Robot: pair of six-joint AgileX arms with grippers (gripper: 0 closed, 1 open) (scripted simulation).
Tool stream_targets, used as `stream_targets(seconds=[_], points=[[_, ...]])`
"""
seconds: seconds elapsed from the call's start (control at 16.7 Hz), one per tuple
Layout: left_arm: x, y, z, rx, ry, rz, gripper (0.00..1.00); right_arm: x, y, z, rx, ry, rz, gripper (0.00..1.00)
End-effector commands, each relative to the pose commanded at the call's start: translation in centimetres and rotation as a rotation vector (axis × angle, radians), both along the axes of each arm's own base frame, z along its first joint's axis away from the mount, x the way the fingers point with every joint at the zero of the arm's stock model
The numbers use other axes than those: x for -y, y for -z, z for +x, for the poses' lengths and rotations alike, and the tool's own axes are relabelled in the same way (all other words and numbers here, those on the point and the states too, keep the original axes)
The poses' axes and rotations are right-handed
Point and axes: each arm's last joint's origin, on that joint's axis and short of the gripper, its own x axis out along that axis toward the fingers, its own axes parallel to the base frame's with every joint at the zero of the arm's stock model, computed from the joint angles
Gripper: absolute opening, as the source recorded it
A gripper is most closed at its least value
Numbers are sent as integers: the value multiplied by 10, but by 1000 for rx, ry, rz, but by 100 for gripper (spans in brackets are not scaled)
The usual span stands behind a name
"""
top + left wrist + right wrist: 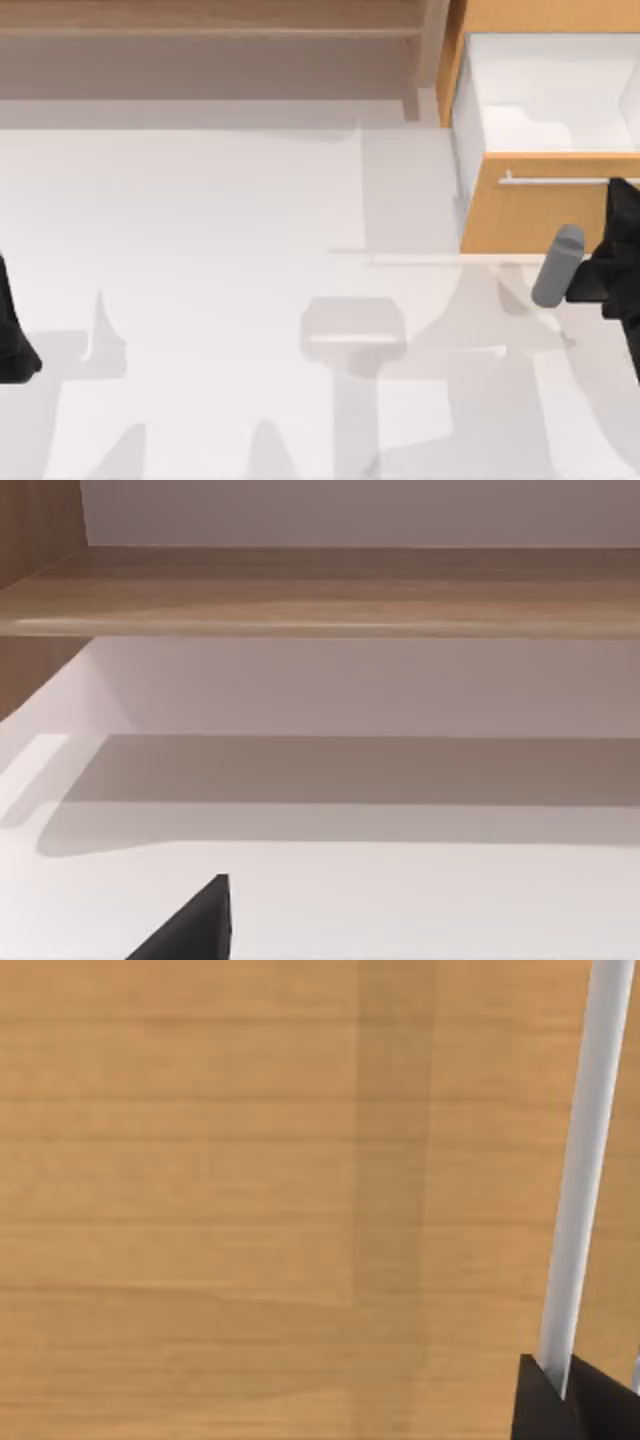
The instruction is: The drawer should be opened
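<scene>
At tabletop's [200, 250] far right: drawer [530, 215], pulled out, white inside showing. Right pincer [560, 1390] clenched on drawer's silver handle [585, 1160]. Left pincer [190, 930] well left of drawer; grip state unreadable.

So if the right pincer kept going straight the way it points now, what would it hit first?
The drawer's orange-tan front. The right pincer sits at the silver bar handle, which runs between its fingers, with the wooden panel right behind. The gap to the panel is hard to judge.
</scene>
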Motion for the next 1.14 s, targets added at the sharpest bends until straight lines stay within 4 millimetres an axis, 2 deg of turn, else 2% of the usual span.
stream_targets(seconds=[0.78, 1.14], points=[[0, 0, 0, 0, 0, 0, 100, 0, 0, 0, 0, 0, 0, 98], [0, 0, 0, 0, 0, 0, 100, 0, 0, 0, 0, 0, 0, 100]])
